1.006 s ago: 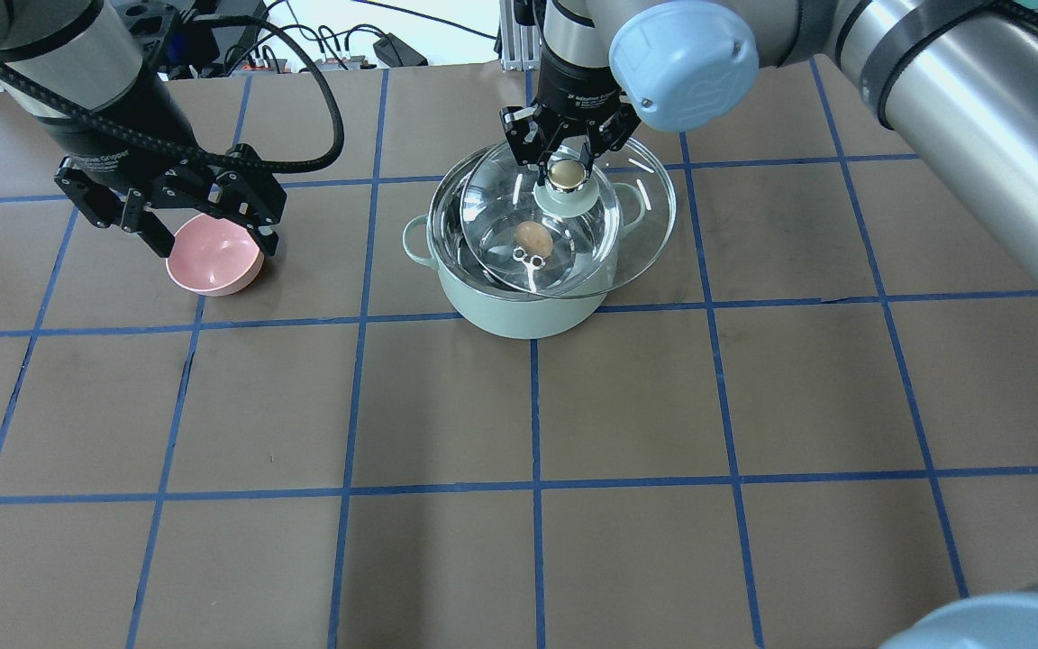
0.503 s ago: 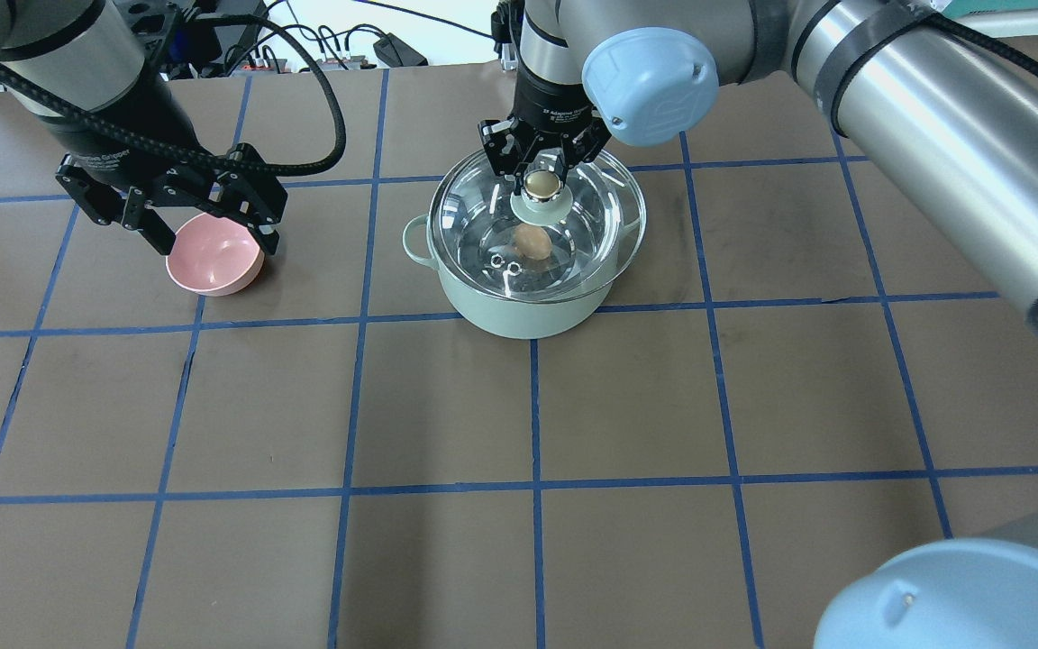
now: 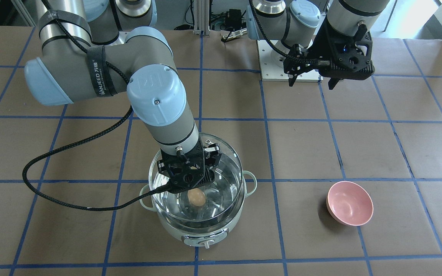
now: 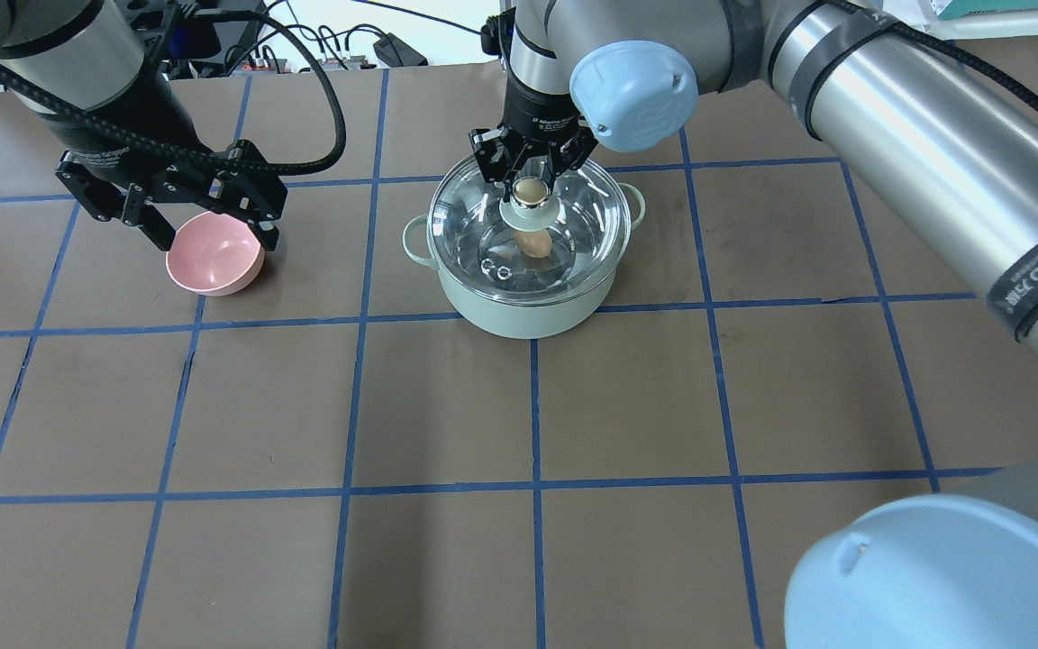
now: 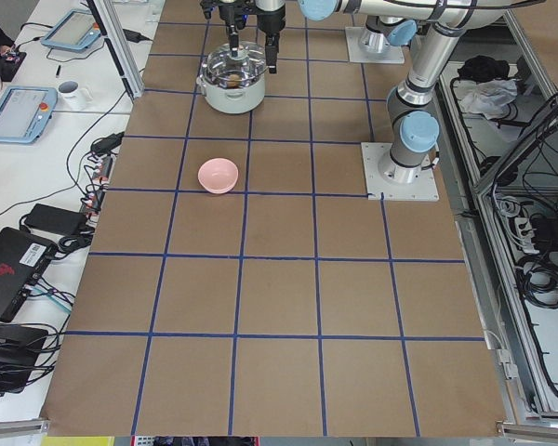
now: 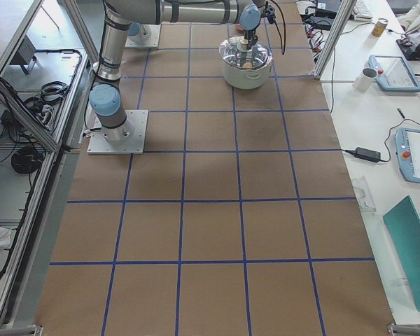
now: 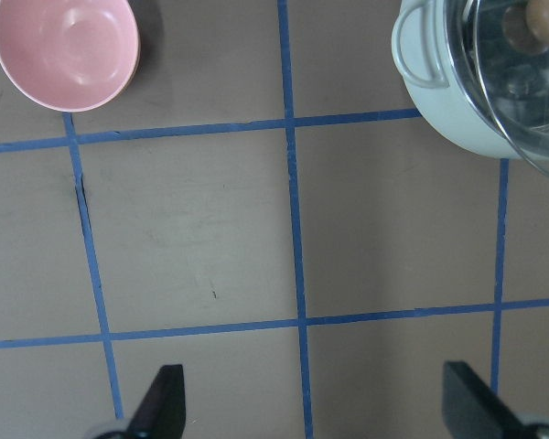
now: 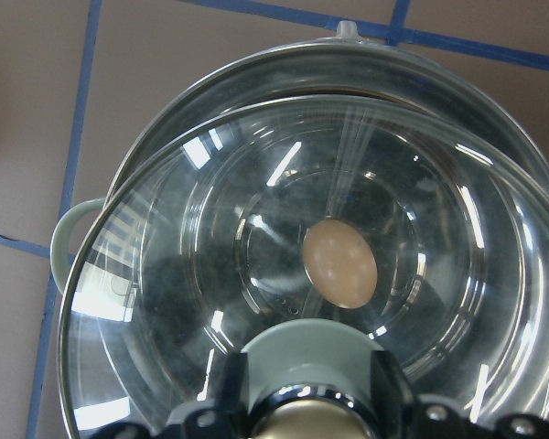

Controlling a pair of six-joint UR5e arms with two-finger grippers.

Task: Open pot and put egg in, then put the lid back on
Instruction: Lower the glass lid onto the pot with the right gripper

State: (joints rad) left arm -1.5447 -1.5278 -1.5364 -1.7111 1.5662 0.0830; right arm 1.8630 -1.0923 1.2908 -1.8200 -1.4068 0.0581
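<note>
Presently the right gripper (image 4: 529,178) clamps the knob of the lid (image 4: 587,212) over the pot (image 4: 519,311), with the egg (image 4: 534,244) inside. The rims look offset (wrist view), so an early release could seat the glass crooked. The left gripper (image 7: 316,407) hangs wide and empty, the pink bowl (image 4: 213,261) sits at the pot's nine o'clock on the brown, blue-taped table (image 4: 627,397), and cables (image 4: 352,41) lie at twelve.

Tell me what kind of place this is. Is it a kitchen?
Probably a robot lab, not a kitchen. The left arm and right arm are bolted to a table marked with a blue tape grid, and control tablets and cables sit alongside.
</note>
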